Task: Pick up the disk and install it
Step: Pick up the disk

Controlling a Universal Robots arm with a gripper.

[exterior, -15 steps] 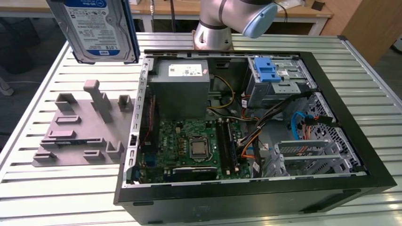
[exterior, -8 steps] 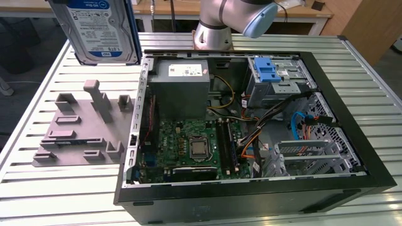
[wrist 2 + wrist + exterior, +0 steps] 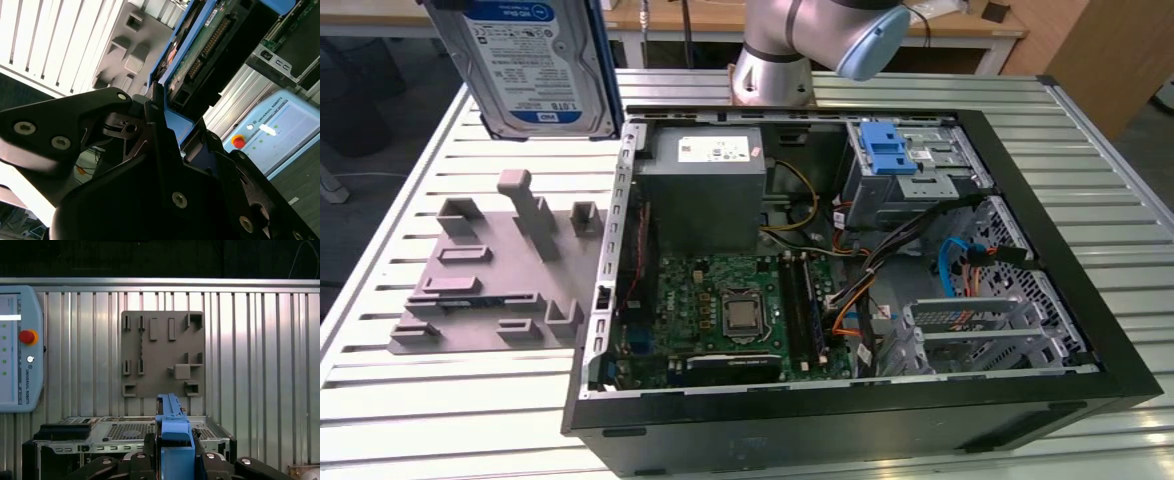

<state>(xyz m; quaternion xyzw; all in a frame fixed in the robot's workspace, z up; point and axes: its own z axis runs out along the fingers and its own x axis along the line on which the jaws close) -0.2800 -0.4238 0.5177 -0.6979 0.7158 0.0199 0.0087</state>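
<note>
Disk (image 3: 540, 70), just one, in hand (image 3: 175, 459)

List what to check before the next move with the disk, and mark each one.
1. Grip: ok. The tool is shut on the disk by its blue carrier.
2. Disk off the grey fixture: ok, held in the air apart from it.
3. Computer case open: ok, side panel off.
4. Metal drive cage free: cannot tell.
5. Cables away from that cage: not ok, they lie beside it.
</note>
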